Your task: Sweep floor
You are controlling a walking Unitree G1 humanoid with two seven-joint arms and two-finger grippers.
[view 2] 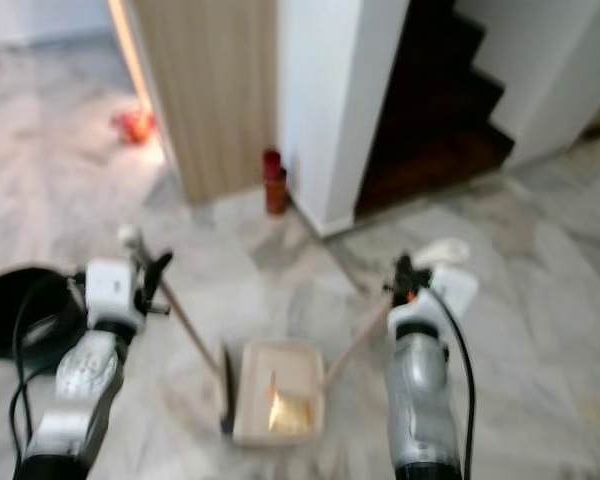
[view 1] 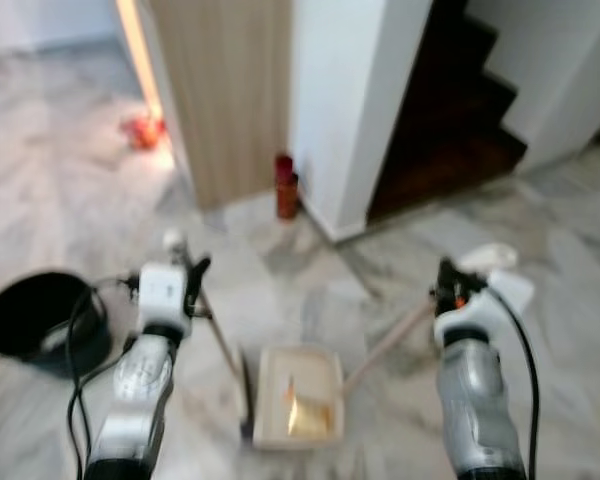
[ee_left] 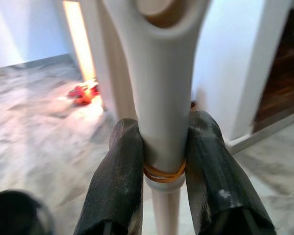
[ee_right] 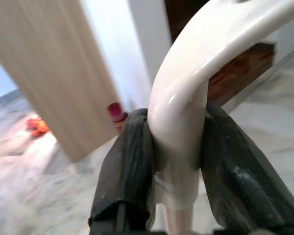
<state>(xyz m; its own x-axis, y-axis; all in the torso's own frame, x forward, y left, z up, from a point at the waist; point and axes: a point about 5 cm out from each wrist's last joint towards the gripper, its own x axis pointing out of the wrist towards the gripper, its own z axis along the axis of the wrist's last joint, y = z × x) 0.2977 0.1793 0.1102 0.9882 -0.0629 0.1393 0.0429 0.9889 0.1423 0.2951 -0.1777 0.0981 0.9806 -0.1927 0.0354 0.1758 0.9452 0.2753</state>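
The left hand (ee_left: pixel 164 161) squeezes the white top of the broom handle (ee_left: pixel 161 98); the right hand (ee_right: pixel 179 161) squeezes the curved white dustpan handle (ee_right: pixel 186 98); both sticks slant down to the floor (view 1: pixel 60 200); the cream dustpan (view 1: pixel 298 395) lies between the two arms at 6 o'clock, with a yellow scrap (view 1: pixel 305 412) inside; a black bin (view 1: pixel 40 320) sits at 9 o'clock; a red bottle (view 1: pixel 286 185) stands at 12 o'clock by the wall.

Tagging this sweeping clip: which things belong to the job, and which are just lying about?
Job:
broom in left end effector
dustpan, its handle in right end effector
yellow scrap in dustpan

Lying about:
black bin
red bottle
orange thing
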